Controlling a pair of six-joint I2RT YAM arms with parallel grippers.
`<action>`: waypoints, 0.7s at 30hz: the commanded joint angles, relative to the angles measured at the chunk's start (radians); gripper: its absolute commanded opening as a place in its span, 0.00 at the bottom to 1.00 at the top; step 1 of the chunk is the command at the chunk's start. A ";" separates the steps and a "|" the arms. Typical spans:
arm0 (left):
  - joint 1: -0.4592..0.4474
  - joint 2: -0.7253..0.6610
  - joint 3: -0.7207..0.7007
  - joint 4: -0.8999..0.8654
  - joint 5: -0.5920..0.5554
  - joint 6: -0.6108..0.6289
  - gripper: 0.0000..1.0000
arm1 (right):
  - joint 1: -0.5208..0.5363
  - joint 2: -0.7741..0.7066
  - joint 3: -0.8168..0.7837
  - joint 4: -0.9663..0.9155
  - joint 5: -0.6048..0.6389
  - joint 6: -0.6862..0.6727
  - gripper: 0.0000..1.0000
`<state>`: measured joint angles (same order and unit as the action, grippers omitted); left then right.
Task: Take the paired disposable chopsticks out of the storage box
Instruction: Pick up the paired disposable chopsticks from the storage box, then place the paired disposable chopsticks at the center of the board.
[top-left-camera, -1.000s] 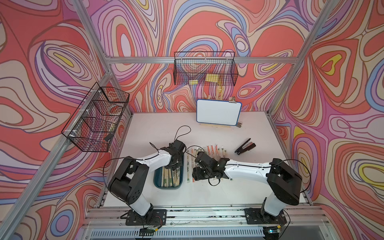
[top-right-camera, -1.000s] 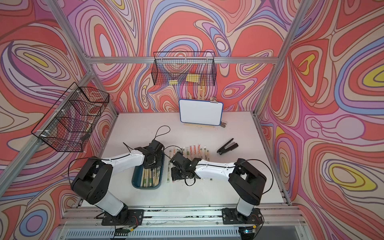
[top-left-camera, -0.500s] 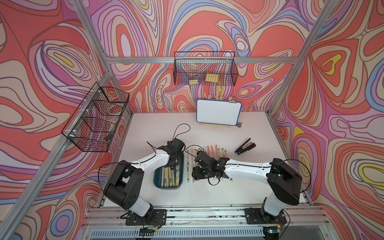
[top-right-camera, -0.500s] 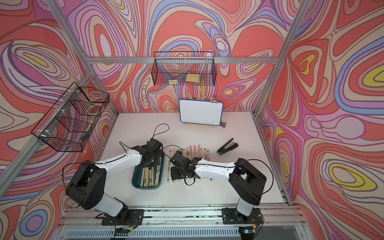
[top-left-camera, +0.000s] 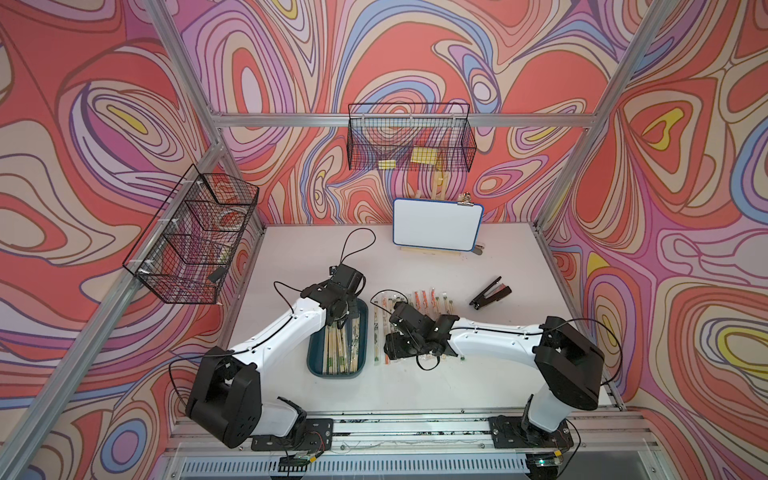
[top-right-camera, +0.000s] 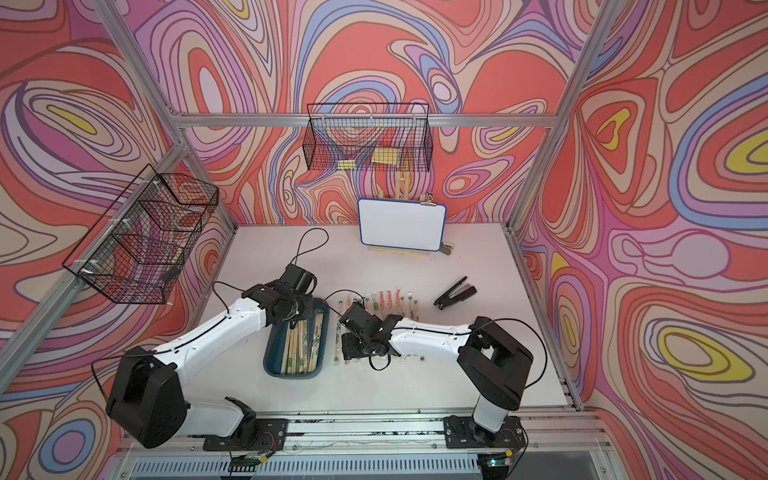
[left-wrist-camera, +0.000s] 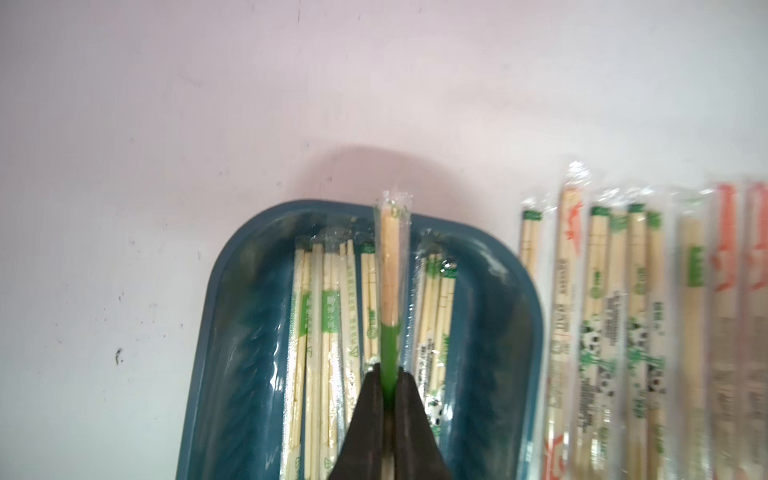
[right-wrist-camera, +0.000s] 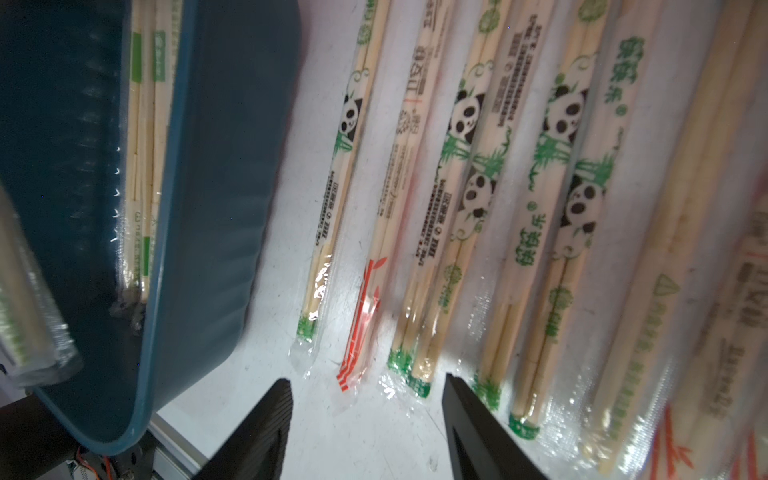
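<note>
Left wrist: chopsticks (left-wrist-camera: 390, 266) (sleeved) in hand (left-wrist-camera: 389, 372)

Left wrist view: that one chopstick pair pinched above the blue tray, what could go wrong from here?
The left hand pinches the held pair at one narrow spot on slick plastic; it may slip back into the storage box.
Neighbouring pairs in the box lie clear below it and aren't getting dragged along.
The right hand hangs open low over the row on the table; the hands might collide there.
</note>
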<state>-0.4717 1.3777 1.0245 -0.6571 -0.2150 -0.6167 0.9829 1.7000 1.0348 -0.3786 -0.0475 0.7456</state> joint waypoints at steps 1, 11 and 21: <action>-0.007 -0.023 0.042 -0.039 0.049 0.012 0.00 | -0.026 -0.012 0.015 -0.011 0.025 -0.017 0.63; -0.147 0.117 0.144 -0.001 0.048 -0.051 0.00 | -0.112 -0.109 -0.061 -0.023 0.037 -0.029 0.63; -0.194 0.292 0.176 0.074 0.070 -0.107 0.00 | -0.140 -0.162 -0.135 -0.018 0.030 -0.010 0.64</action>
<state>-0.6579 1.6348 1.1713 -0.6102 -0.1520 -0.6926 0.8455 1.5524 0.9195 -0.3923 -0.0227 0.7273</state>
